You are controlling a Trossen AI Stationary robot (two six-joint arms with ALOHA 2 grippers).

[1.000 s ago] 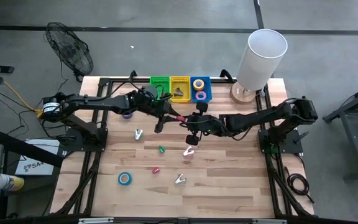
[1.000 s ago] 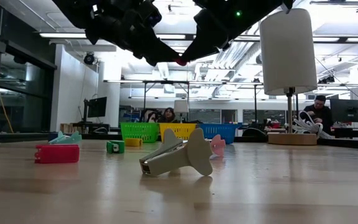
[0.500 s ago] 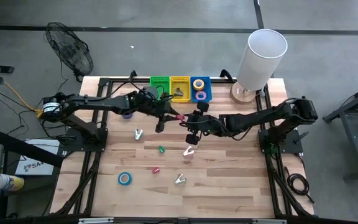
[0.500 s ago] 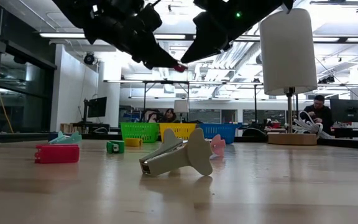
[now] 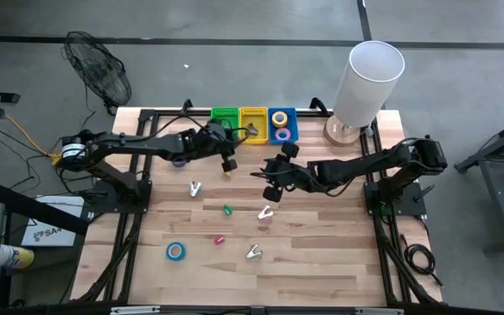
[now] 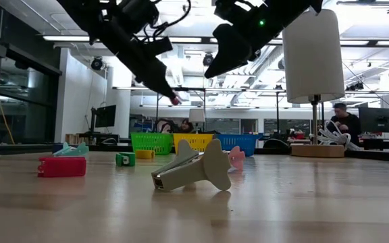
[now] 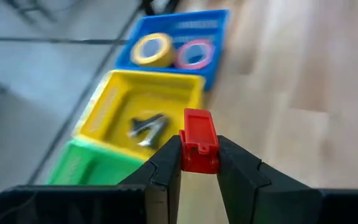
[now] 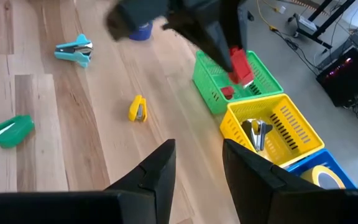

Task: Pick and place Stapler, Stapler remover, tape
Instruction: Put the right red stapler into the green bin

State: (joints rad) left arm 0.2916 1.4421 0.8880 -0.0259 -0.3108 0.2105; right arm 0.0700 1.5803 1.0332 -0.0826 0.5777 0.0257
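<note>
Carrying the red stapler toward the green bin, your left gripper is clenching it, now clear of the right gripper, which is holding still, jaws parted and empty (handover looks done). Expecting a drop next. Green bin contents are mostly hidden; tape is sitting in the blue bin.
</note>
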